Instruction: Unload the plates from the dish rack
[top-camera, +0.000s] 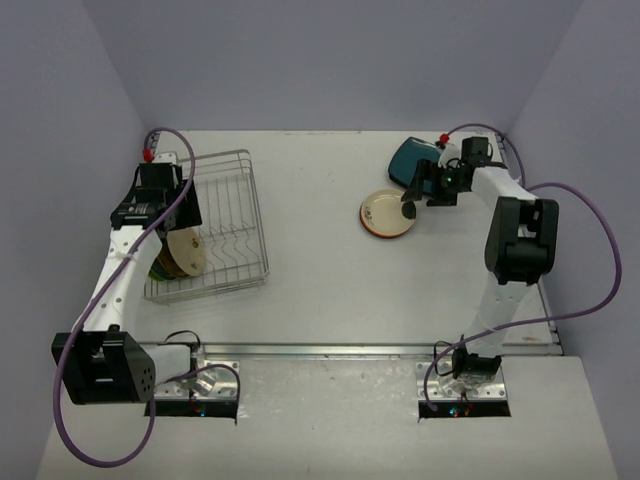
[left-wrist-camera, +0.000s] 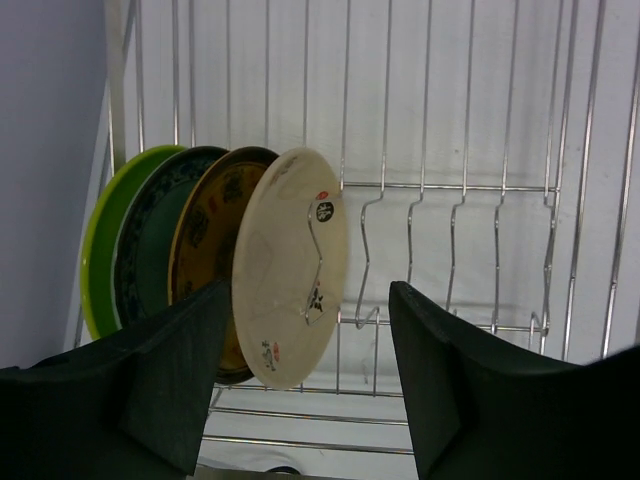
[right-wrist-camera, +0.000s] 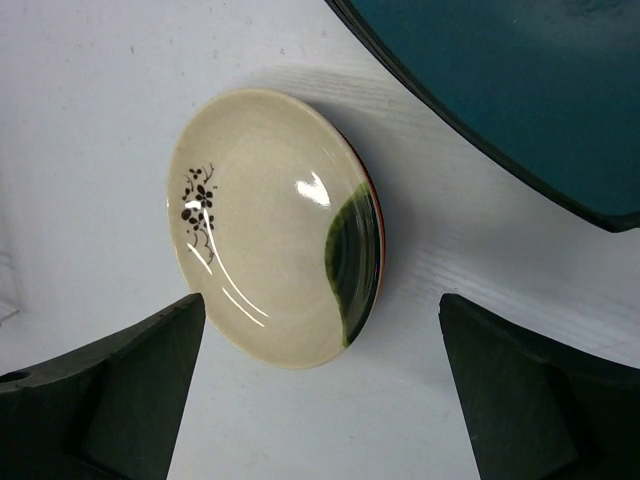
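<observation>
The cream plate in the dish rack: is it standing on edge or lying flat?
On edge. The cream plate stands nearly upright in the dish rack, beside three other plates.

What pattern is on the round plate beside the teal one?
Cream plate, black floral sprig, green patch; right wrist view.

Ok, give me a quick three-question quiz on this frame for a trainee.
1. How many plates stand in the rack?
2. True or false: the right gripper is shut on the floral plate on the table.
3. Which plate is the left gripper lined up with? A green plate, B cream plate, C teal plate.
Key: 1 four. 2 false, the right gripper hangs open over the floral plate. 3 B.
</observation>
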